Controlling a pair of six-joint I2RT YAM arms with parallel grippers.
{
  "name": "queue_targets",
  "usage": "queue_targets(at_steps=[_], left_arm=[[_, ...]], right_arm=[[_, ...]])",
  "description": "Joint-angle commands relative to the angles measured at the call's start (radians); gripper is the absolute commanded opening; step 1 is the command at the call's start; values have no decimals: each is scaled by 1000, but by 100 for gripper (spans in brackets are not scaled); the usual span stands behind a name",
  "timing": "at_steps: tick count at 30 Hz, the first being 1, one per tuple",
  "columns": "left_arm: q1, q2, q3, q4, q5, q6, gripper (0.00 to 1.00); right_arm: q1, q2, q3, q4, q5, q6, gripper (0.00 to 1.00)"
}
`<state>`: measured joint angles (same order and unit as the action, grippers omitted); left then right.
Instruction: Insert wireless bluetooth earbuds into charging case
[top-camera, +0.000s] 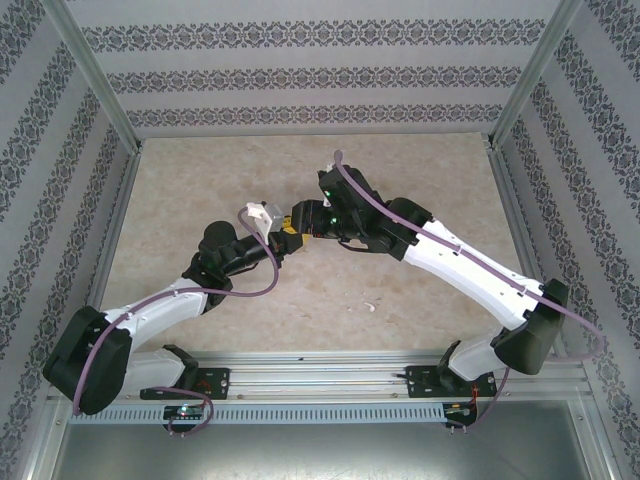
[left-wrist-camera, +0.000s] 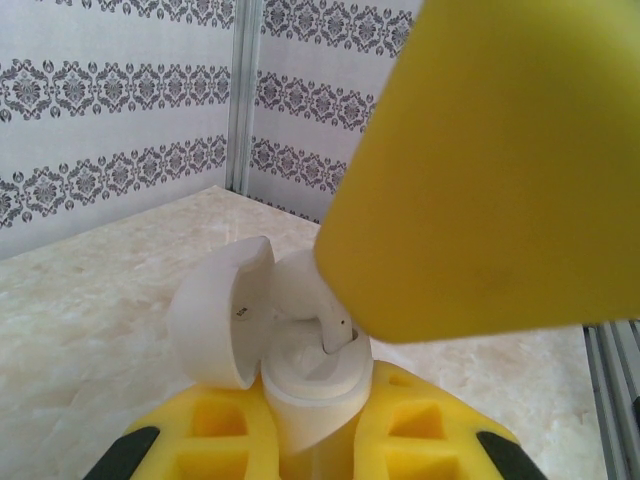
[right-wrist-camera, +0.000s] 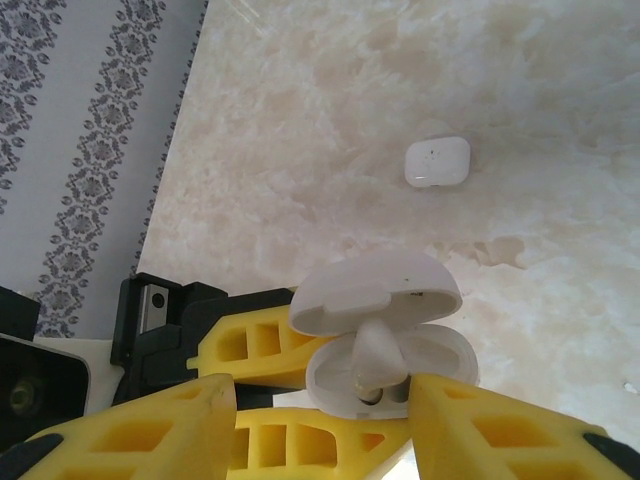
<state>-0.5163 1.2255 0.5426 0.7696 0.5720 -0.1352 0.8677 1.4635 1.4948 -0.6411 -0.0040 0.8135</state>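
Left wrist view puts the left gripper (left-wrist-camera: 320, 425) nearest, its yellow fingers clamped on the lower body of the open charging case (left-wrist-camera: 310, 385). The case is held up above the table with the lid (left-wrist-camera: 215, 320) swung out to one side. One earbud (left-wrist-camera: 335, 335) stands in the case's well, tilted, and it looks not fully seated, though the socket itself is hidden. Just above it hangs a broad finger (left-wrist-camera: 500, 160) of the right gripper (right-wrist-camera: 318, 400), whose jaws stand apart on either side of the case with nothing between the pads. The risk, as I judge it, is that finger brushing the proud earbud and flicking it out, or a push twisting the rounded case in its pinch. A lid closed over a cocked bud would jam. Farther off, a second closed case (right-wrist-camera: 437, 162) lies on the marble table (right-wrist-camera: 300, 120), well apart.
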Motion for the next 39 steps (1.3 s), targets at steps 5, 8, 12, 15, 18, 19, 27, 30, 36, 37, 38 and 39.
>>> queue_targets(at_steps=[5,8,12,15,18,19,27,30,36,37,38,39], left_arm=[[-6,-31,-11,12,20,-12,0],[-5,-40,-14,2,19,-12,0],[-6,-51,-15,-13,19,-4,0],[-5,-54,-14,-22,22,-3,0],[-6,-56,-12,-30,26,-2,0],[-6,-56,-11,-30,25,-1,0],[-6,-52,-9,-32,22,2,0],[-7,-52,-14,-36,26,2,0],[-5,-56,-3,-77,75,8,0],[-6,-58,0,-87,86,11,0],[-4,-58,1,-96,96,11,0],[-5,-59,2,-106,108,11,0]], right_arm=[[-4,29,58,-41,-17,-32,49],[-4,34,69,-51,-20,-39,49],[-3,50,83,-53,-38,-54,49],[-3,70,104,-63,-52,-70,49],[-1,95,128,-77,-71,-88,50],[-1,99,133,-77,-78,-93,50],[-1,109,158,-107,-76,-122,52],[-1,90,156,-109,-58,-136,52],[-2,-1,113,-88,-3,-165,51],[-3,-22,96,-86,10,-165,51],[-7,-42,80,-83,19,-164,51],[-12,-68,60,-82,31,-163,52]])
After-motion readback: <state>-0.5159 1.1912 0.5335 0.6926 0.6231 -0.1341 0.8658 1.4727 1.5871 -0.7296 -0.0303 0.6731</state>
